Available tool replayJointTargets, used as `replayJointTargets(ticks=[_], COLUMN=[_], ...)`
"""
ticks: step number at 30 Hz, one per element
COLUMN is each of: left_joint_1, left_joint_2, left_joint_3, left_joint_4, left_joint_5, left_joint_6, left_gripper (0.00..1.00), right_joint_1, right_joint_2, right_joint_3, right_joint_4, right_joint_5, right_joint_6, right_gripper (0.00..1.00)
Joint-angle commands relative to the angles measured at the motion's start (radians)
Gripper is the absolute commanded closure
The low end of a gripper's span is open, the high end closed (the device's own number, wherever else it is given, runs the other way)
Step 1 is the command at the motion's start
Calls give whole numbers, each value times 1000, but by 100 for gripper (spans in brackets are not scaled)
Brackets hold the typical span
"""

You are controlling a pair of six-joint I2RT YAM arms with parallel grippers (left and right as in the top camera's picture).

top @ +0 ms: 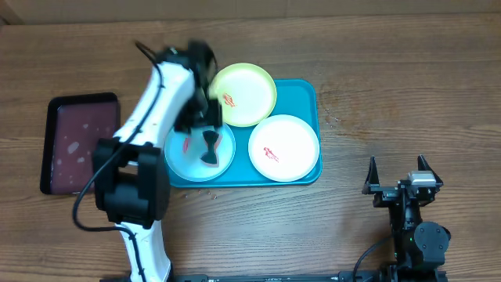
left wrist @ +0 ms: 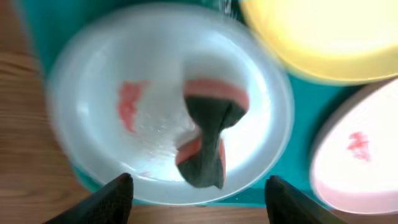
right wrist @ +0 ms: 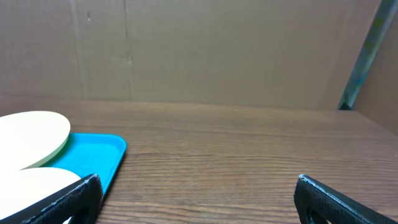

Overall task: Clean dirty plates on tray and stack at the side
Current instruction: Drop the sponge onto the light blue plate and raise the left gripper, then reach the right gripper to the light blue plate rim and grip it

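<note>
Plates fill the teal tray, which lies on the wooden table near its middle. At the far left, off the teal one, sits a dark maroon tray with pale specks.

The pale blue plate takes the left front of the teal tray. It has a red smear left of centre, and a dark sponge with an orange-red layer lies on it, pinched in at the waist. The left gripper hangs over this plate, its fingers spread wide and holding nothing; the sponge lies clear of the tips.

The yellow-green plate sits at the back, its rim overlapping the tray's far edge, with a small red mark on its left half. The white plate takes the right front, with its own red streak.

The right gripper rests well apart at the table's right, fully spread and empty.

The white left arm covers the blue plate's upper left rim and the yellow-green plate's left edge. Its wrist is blurred in the overhead view. The left wrist view is smeared, so plate edges look soft. The right wrist view shows only slivers of two plates, cut off at its left edge.
</note>
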Motion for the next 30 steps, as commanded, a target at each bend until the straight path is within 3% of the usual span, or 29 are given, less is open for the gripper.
replayJointTargets(ticks=[1,4,6,11,16,19,23,26,30], left_joint_1=[78,145,218,305,321,315,315,315,315], left_joint_2=[-43,-101,-155,-164,-163,-163,-163,-163,-163], left_joint_3=[196,260,262,253,163,101,46,45,45], left_joint_4=[-56,-65,-67,-112,-111,-82,-66,-62,-58], left_joint_5=[-11,-11,-11,4,23,24,24,24,26], left_joint_6=[-14,-35,-51,-52,-51,-52,-51,-51,-51], left_gripper=[31,23,0,0,0,0,0,0,0], right_joint_1=[-3,-3,-3,-3,-2,-2,-3,-3,-3], right_joint_2=[-10,-10,-10,-10,-10,-10,-10,19,198], right_joint_3=[-10,-10,-10,-10,-10,-10,45,212,578], right_joint_4=[6,6,6,46,184,416,770,624,122], right_joint_5=[-1,-1,-1,-3,-420,-556,-460,-419,-426], right_joint_6=[0,0,0,1,319,457,574,513,389], right_gripper=[0,0,0,0,0,0,0,0,0])
